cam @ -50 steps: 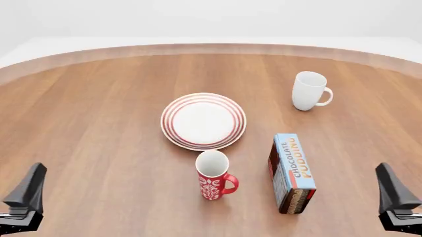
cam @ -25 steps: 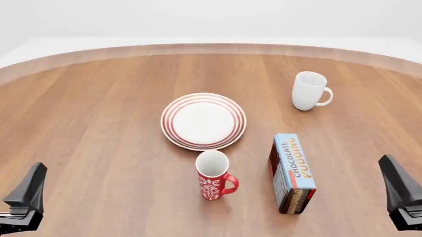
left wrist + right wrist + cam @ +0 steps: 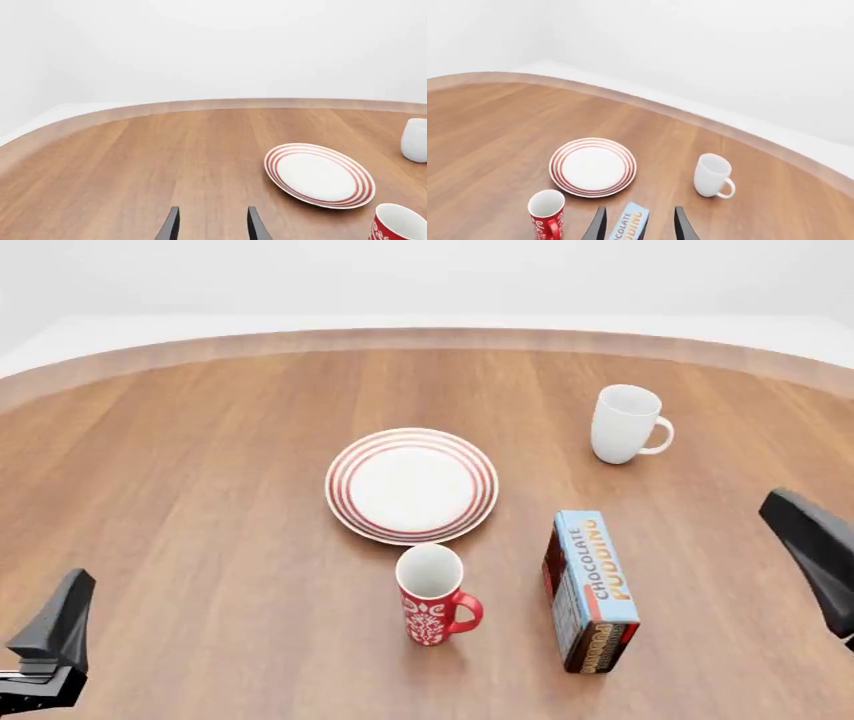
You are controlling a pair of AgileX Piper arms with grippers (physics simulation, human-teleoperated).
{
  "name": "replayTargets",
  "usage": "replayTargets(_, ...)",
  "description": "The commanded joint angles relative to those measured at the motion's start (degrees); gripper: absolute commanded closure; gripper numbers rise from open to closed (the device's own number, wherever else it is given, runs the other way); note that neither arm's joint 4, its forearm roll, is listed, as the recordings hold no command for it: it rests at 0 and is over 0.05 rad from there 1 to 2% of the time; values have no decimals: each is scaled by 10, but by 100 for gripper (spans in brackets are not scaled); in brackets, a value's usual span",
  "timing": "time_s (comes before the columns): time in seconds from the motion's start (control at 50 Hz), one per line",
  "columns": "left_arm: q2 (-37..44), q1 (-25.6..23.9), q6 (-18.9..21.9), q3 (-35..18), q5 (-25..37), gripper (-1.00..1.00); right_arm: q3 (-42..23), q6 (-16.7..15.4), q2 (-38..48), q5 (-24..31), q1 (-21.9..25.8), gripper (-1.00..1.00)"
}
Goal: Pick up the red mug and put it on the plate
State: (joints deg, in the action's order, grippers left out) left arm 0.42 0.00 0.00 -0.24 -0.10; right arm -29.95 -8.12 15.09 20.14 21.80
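The red mug [image 3: 433, 594] stands upright near the worktop's near edge; it looks rigid, glossy and breakable, so grip its wall. Both tools are spread, holding nothing.

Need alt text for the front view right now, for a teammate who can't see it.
A small red floral ceramic mug stands upright on the wooden table, just in front of the empty round white red-ringed plate. A chocolate pudding box lies right of the mug, a plain white mug beyond.

right gripper [image 3: 637, 225] now higher and farther forward along the table's right edge
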Motion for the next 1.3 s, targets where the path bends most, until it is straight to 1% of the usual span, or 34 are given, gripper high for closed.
replayTargets(0.02,0,0,0,0,0,-100,-93,-14,65,68,41,-100)
replayTargets(0.1,0,0,0,0,0,-100,-116,-17,81,86,48,-100)
replayTargets(0.14,0,0,0,0,0,-100,-145,-13,97,113,56,-100)
replayTargets(0.2,0,0,0,0,0,-100,-145,-13,97,113,56,-100)
replayTargets(0.22,0,0,0,0,0,-100,-180,-14,126,147,70,-100)
replayTargets(0.26,0,0,0,0,0,-100,-185,-18,132,152,74,-100)
replayTargets(0.28,0,0,0,0,0,-100,-199,-17,143,162,78,-100)
replayTargets(0.32,0,0,0,0,0,-100,-209,-28,158,169,88,-100)
replayTargets(0.36,0,0,0,0,0,-100,-224,-23,170,175,90,-100)
replayTargets(0.38,0,0,0,0,0,-100,-226,-26,175,178,92,-100)
replayTargets(0.44,0,0,0,0,0,-100,-227,-27,185,184,94,-100)
replayTargets(0.46,0,0,0,0,0,-100,-218,-45,190,184,96,-100)
replayTargets(0.48,0,0,0,0,0,-100,-218,-45,190,184,96,-100)
replayTargets(0.5,0,0,0,0,0,-100,-217,-56,191,182,92,-100)
replayTargets(0.52,0,0,0,0,0,-100,-220,-51,194,182,90,-100)
replayTargets(0.54,0,0,0,0,0,-100,-220,-54,199,183,89,-100)
replayTargets(0.56,0,0,0,0,0,-100,-215,-65,207,184,91,-100)
replayTargets(0.68,0,0,0,0,0,-100,-231,-75,223,190,86,-100)
replayTargets(0.7,0,0,0,0,0,-100,-230,-74,236,197,101,-100)
replayTargets(0.72,0,0,0,0,0,-100,-230,-74,236,197,101,-100)
replayTargets(0.74,0,0,0,0,0,-100,-228,-84,239,197,104,-100)
replayTargets(0.9,0,0,0,0,0,-100,-219,-83,256,198,114,-100)
replayTargets(0.96,0,0,0,0,0,-100,-217,-77,262,198,121,-100)
replayTargets(1.0,0,0,0,0,0,-100,-209,-77,267,195,126,-100)
replayTargets(1.04,0,0,0,0,0,-100,-199,-85,267,188,125,-100)
replayTargets(1.12,0,0,0,0,0,-100,-180,-84,276,178,124,-100)
replayTargets(1.3,0,0,0,0,0,-100,-168,-81,305,163,134,-100)
